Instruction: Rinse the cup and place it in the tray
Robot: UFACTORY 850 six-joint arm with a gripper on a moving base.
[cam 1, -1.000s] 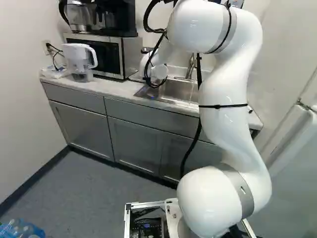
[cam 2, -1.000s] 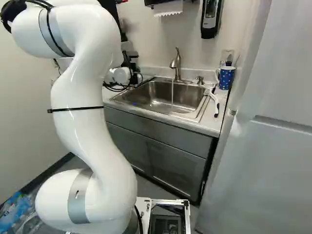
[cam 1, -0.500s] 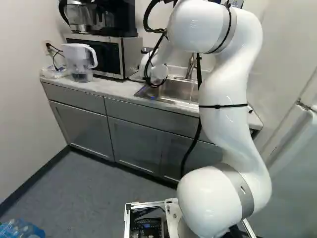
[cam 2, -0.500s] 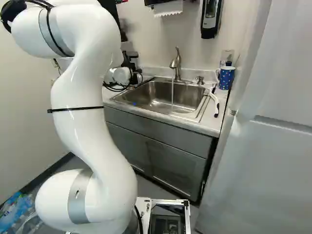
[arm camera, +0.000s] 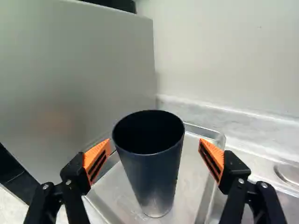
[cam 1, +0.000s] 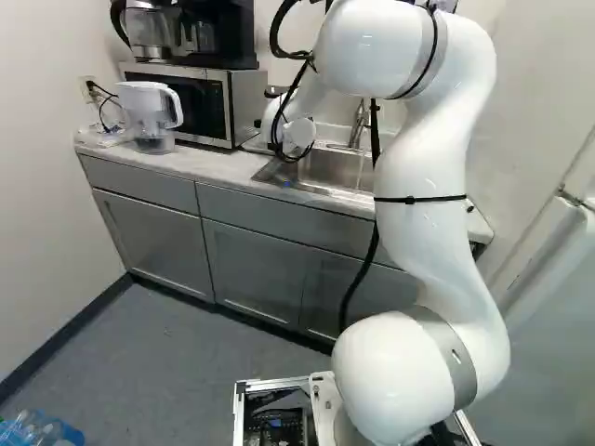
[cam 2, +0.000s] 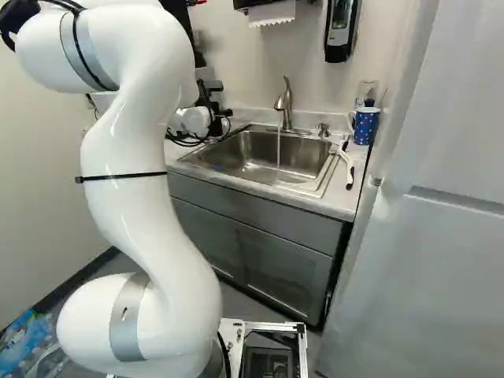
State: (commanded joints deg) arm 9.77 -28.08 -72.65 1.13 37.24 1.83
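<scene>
Wide apart, the hand (arm camera: pixel 155 143) is straddling the dark cup (arm camera: pixel 152 182) in the wrist view, its orange pads (arm camera: pixel 96 156) facing each other across it without clamping it. One pad, on the side of the microwave (arm camera: pixel 93 60), is sitting very near the cup; a plainer gap is showing on the opposite side. Mouth up, the cup is standing in the metal tray (arm camera: pixel 192 161), its long axis rising between the two fingers. I'm guessing the coming move is turning on that: if the rinse is done, the hand is needing to back out evenly, and any sideways drift could be tipping the cup. Whether it's been rinsed, I can't tell.

Over in the left base view, the white arm (cam 1: pixel 423 242) is filling the right of the frame, its far end hanging above the counter (cam 1: pixel 200 163) near the upper middle. I'm not making out the cup there.

Across in the right base view, water (cam 2: pixel 278 150) is running from the faucet (cam 2: pixel 285 102) into the sink (cam 2: pixel 260 153), upper middle of the frame. A spotted blue mug (cam 2: pixel 365 124) is standing at the upper right, beyond the sink.
</scene>
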